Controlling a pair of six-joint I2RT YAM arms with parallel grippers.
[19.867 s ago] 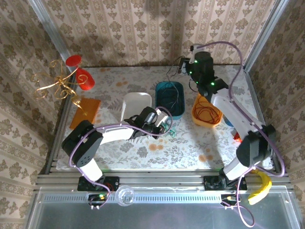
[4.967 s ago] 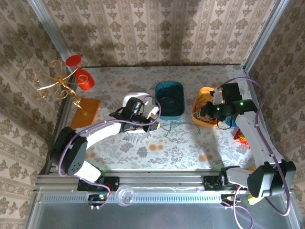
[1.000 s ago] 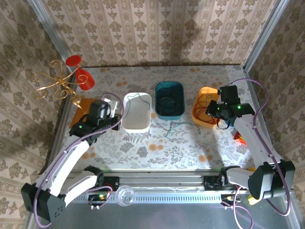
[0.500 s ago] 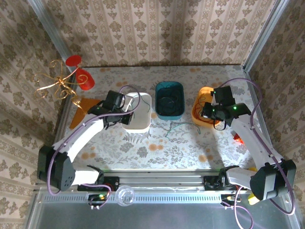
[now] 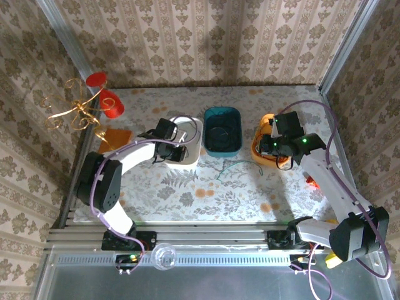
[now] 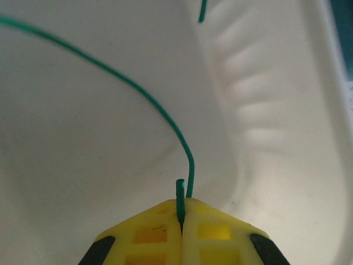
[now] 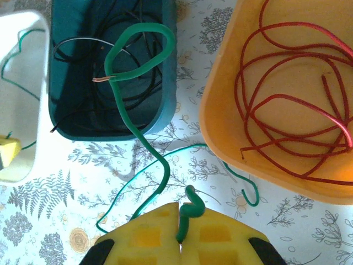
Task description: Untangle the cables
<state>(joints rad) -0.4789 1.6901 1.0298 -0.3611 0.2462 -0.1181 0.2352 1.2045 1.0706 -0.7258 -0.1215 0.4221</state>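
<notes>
My left gripper is shut on the end of a thin green cable, which arcs across the inside of the white bin. From above, the left gripper sits low in that white bin. My right gripper is shut on another green cable that rises in a loop, with its bare tip in front of the teal bin. From above, the right gripper hangs at the orange bin's left edge. Red cables lie in the orange bin, and dark cables in the teal one.
A thin green cable lies loose on the floral tabletop between the bins. A gold wire stand with a red goblet and an orange slab sit at the far left. Metal frame posts bound both sides.
My left arm has swung right, carrying its gripper from beside the white bin into it. The right gripper has drifted slightly left, towards the orange bin's left edge.
</notes>
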